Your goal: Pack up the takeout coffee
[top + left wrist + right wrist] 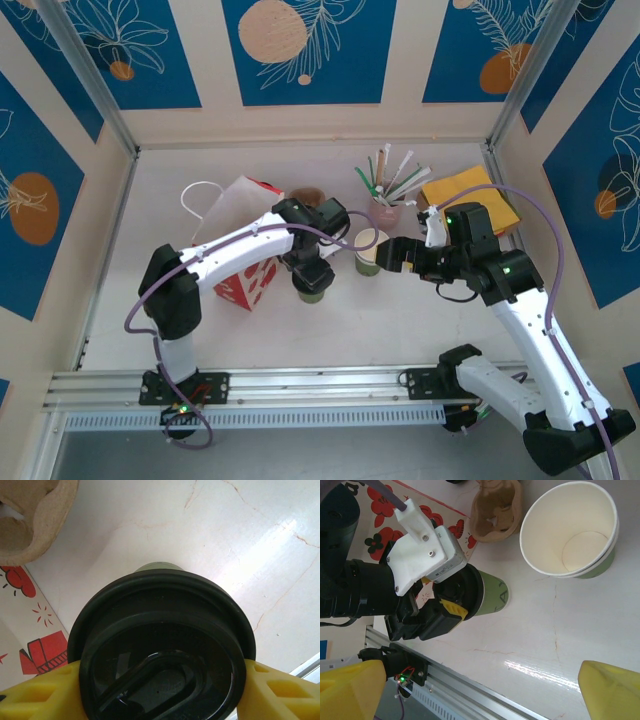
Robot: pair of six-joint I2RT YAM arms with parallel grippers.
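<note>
Gripping the takeout coffee [492,597] by its black lid [160,645], just beside the red-printed bag [375,505], the left end effector [160,690] risks popping that lid off — a squeeze or tilt would likely spill it. The right end effector [480,690] stands open.

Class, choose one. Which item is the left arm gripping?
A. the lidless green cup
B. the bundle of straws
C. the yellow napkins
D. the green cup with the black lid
D: in the left wrist view the left gripper has its yellow jaws closed on both sides of the black-lidded green cup.
</note>
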